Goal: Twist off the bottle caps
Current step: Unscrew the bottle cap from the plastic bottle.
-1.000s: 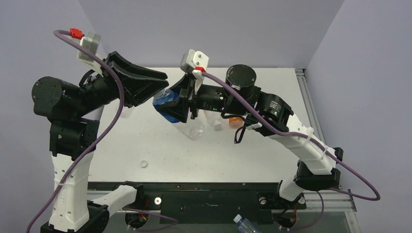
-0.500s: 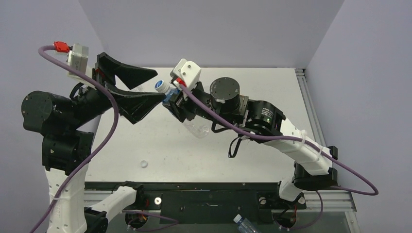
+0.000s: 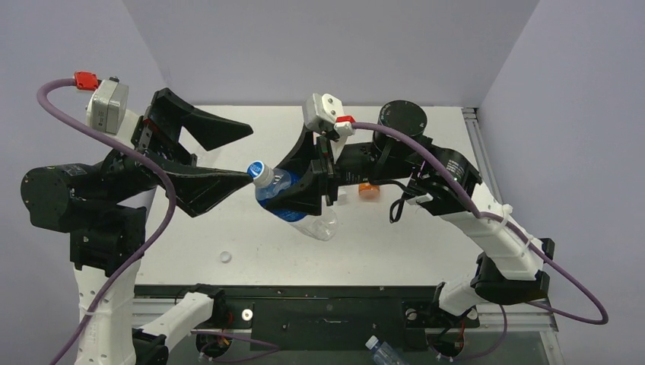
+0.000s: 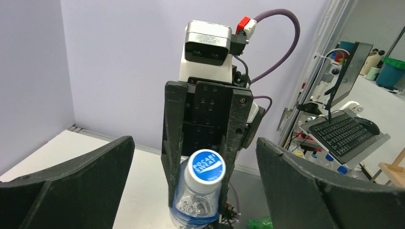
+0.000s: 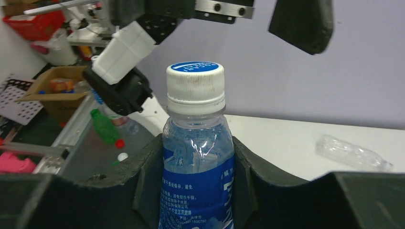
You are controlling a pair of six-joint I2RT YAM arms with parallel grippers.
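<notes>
The white worktop [image 3: 426, 236] lies under both arms. Above it the black left claw [image 3: 250, 153] is spread wide and holds nothing. The black right claw [image 3: 278, 190] is closed round the body of a clear plastic bottle with a blue label [image 3: 308, 217], which is held off the worktop with its neck tilted toward the left claw.

The right wrist view shows white characters on the label, too small to read. It also shows a crumpled clear plastic bottle [image 5: 353, 152] lying on the worktop behind, which I cannot find from overhead. Only the overhead view shows an orange bottle [image 3: 369, 190], partly hidden behind the right arm.

The ridged white screw cap with a blue top [image 4: 205, 168] sits on the held bottle's neck. In the left wrist view it is between the left claw's fingers and touches neither, and its top reads "POCARI SWEAT". From overhead the print is illegible. A loose small white cap [image 3: 225, 257] lies on the worktop near the front edge, well apart from both claws.
</notes>
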